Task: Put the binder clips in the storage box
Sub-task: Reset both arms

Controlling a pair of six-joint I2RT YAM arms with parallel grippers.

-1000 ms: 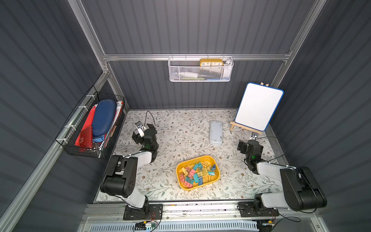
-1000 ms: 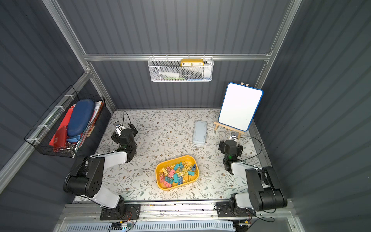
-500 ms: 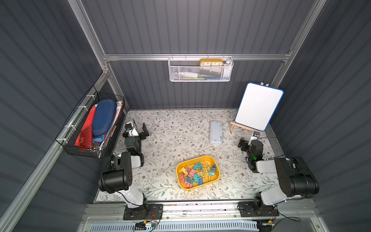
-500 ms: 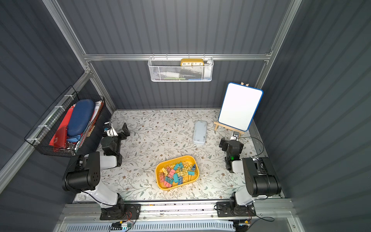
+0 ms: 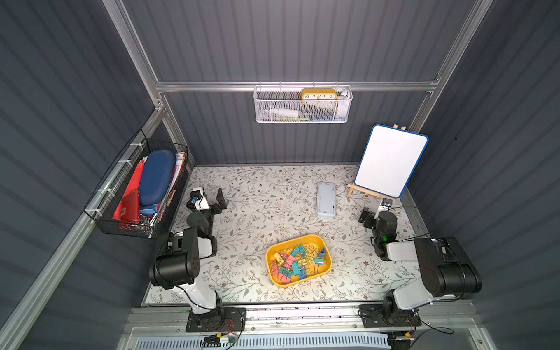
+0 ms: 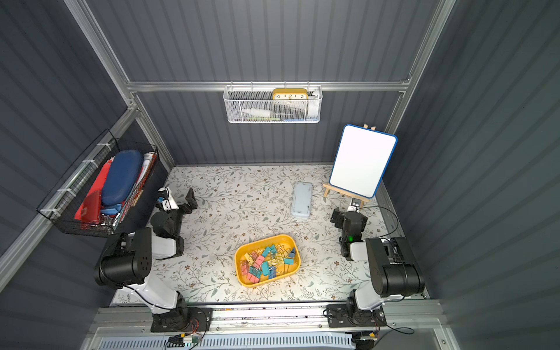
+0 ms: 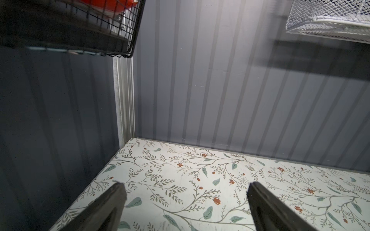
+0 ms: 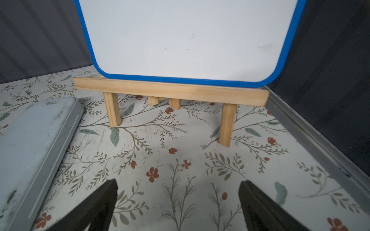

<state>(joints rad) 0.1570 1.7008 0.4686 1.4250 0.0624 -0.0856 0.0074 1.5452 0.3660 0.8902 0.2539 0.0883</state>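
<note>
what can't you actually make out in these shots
- How many binder clips lie in the storage box: they are piled together and too small to count in both top views.
- The lower part of the clock: hidden behind the wall of the white mesh basket.
- What lies under the blue case in the black wire basket: covered by the case.
- The storage box in either wrist view: outside both frames.

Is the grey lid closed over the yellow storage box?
No, in a top view the grey lid lies on the table apart from the storage box, whose binder clips show uncovered.
</note>
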